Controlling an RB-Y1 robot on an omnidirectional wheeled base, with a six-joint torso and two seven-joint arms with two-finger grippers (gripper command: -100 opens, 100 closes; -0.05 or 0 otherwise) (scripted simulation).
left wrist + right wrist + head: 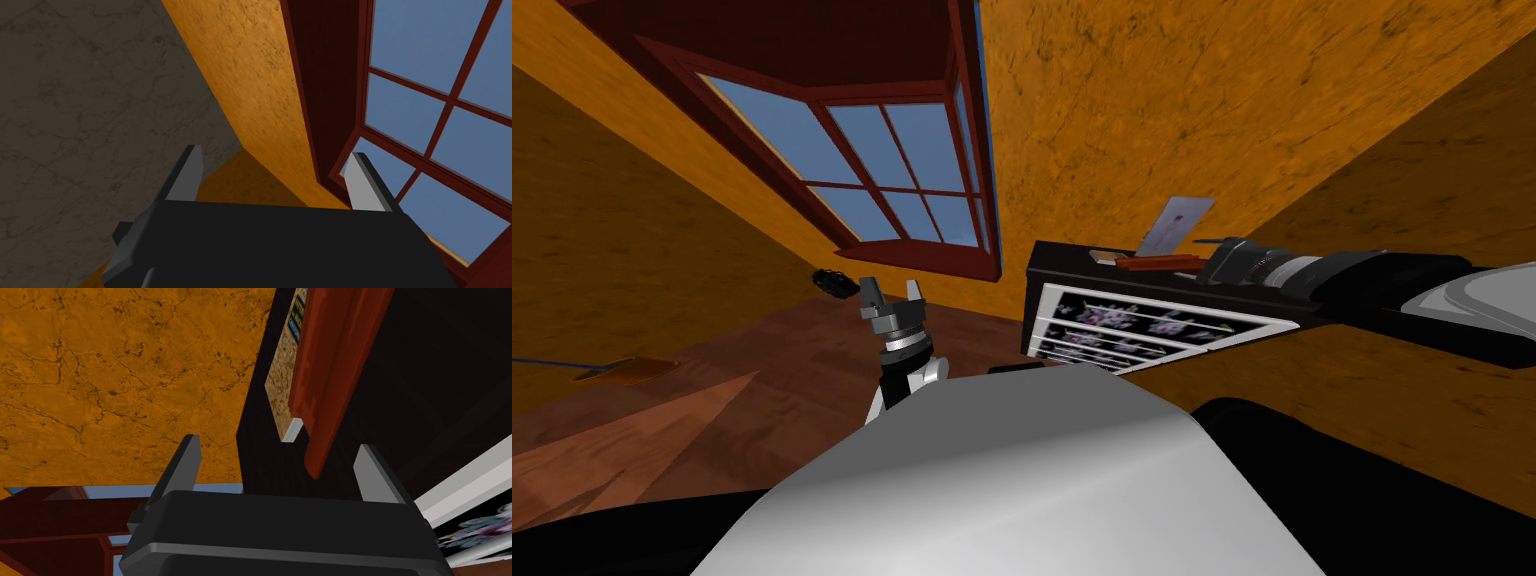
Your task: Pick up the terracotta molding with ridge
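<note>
The molding (1162,263) is a long red-brown strip with a raised ridge, lying on top of a dark cabinet (1042,300). My right arm reaches in from the right, and its gripper (1212,262) is at the strip's near end. In the right wrist view the molding (330,378) runs away from the hand. Its near end sits just ahead of the open right gripper (277,448), closer to one finger, and nothing is held. My left gripper (893,292) is raised in front of the chest, near the window, fingers open and empty (275,155).
A thin book (1104,258) (282,388) lies flat beside the molding. A grey tilted panel (1174,225) stands behind them. The cabinet has a white patterned front (1152,325). A small black object (834,282) sits under the red-framed window (912,180). Orange walls close in all round.
</note>
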